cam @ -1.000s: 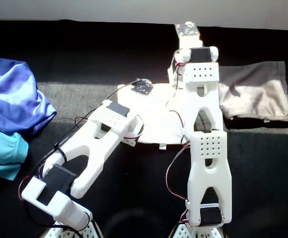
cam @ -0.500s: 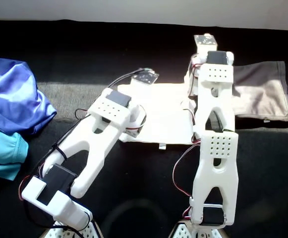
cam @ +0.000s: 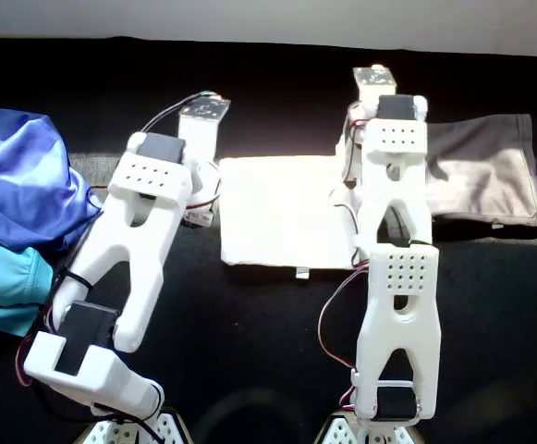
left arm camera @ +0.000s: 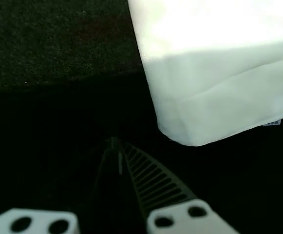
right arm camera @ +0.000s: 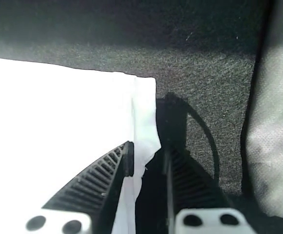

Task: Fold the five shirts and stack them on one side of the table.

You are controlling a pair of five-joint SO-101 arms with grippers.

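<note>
A white shirt (cam: pixel 282 211) lies folded in a flat rectangle at the table's middle. My left gripper (left arm camera: pixel 114 144) is shut on nothing, low over the black cloth just off the shirt's near left corner (left arm camera: pixel 180 131). The left arm (cam: pixel 143 199) stands left of the shirt. My right gripper (right arm camera: pixel 148 158) is open at the shirt's right edge (right arm camera: pixel 145 112), with that edge lying between its fingers. The right arm (cam: pixel 393 185) covers that side. A folded grey shirt (cam: pixel 490 171) lies to the right. A blue shirt (cam: pixel 23 176) and a teal shirt (cam: pixel 5 291) are bunched at the left.
The table (cam: pixel 268 351) is covered in black cloth, with a sunlit band across its middle. A pale wall runs along the far edge. Bare cloth lies in front of the white shirt, between the two arm bases.
The left arm has swung left, off the white shirt. The right arm has shifted a little to the right. The shirt now lies uncovered as a neat rectangle.
</note>
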